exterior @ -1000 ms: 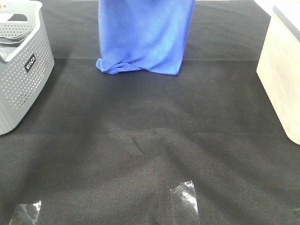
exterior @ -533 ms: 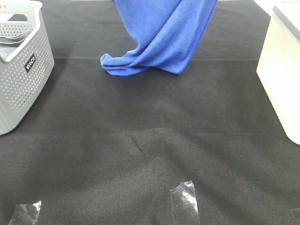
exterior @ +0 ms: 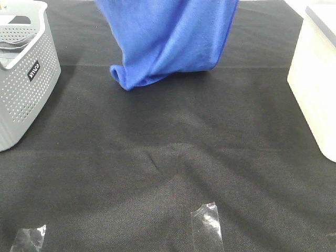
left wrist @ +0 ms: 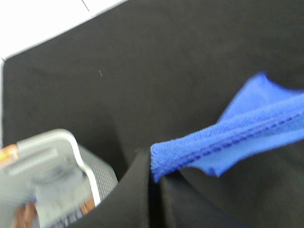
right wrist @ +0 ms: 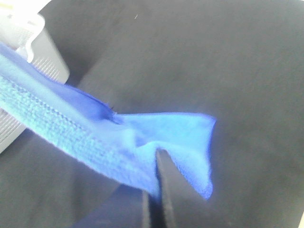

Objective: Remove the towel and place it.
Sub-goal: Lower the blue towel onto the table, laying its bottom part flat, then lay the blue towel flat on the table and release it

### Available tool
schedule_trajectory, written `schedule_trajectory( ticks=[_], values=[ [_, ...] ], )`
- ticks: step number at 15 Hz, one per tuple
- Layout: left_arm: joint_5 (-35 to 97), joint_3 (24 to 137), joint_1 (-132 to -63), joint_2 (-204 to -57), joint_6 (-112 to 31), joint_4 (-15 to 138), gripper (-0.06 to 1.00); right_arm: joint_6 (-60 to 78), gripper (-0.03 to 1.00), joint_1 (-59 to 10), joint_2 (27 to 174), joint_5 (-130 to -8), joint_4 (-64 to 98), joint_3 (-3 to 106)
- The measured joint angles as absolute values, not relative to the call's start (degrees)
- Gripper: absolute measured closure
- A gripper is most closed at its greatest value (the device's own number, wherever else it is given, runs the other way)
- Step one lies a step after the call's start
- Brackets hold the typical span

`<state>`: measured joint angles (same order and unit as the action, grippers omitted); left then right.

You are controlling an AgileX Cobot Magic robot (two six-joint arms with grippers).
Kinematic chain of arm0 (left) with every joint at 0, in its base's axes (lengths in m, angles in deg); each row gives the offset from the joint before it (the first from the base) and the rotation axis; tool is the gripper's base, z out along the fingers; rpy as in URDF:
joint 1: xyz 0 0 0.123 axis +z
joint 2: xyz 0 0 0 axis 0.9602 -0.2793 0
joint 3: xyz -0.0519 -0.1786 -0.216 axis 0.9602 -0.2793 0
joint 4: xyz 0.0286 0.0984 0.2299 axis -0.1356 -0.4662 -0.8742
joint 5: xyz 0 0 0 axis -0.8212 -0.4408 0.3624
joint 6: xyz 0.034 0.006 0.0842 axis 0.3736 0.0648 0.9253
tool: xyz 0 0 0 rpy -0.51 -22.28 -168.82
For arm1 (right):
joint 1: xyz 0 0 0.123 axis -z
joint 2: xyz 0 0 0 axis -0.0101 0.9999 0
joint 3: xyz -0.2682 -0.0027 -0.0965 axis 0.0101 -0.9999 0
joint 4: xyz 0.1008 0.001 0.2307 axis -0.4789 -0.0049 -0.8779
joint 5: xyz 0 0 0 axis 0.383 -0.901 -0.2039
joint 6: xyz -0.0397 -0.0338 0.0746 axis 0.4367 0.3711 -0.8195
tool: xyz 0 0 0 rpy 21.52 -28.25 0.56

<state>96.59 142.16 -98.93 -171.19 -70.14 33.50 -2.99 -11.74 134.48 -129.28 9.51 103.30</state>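
The royal-blue towel (exterior: 168,42) hangs from above the top edge of the exterior view, its lower folded edge touching the black cloth-covered table (exterior: 168,157) at the far middle. Both grippers are out of the exterior view. In the left wrist view my left gripper (left wrist: 154,164) is shut on a stitched edge of the towel (left wrist: 228,137). In the right wrist view my right gripper (right wrist: 154,190) is shut on another edge of the towel (right wrist: 95,137), which stretches away towards the basket.
A grey perforated basket (exterior: 21,79) stands at the far left; it also shows in the left wrist view (left wrist: 52,180) and the right wrist view (right wrist: 28,52). A pale wooden box (exterior: 317,79) stands at the right. Clear tape pieces (exterior: 207,226) lie near the front edge.
The hanging towel has swung and spread wider to the left; its bottom fold has lifted and curled, still touching the table at the far middle.
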Motion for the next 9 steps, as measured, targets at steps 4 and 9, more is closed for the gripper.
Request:
schedule_trajectory(
  ticks=[4,9],
  values=[
    [96.36,117.87,-99.39,-154.92,-71.86,37.86,0.94,-2.99,0.97,-12.02,123.6,-129.28,7.1,85.26],
    [95.22,95.3,-99.57,-137.04,-71.23,47.14,0.94,-4.54,0.97,-12.48,108.36,-129.34,4.23,65.89]
  ],
)
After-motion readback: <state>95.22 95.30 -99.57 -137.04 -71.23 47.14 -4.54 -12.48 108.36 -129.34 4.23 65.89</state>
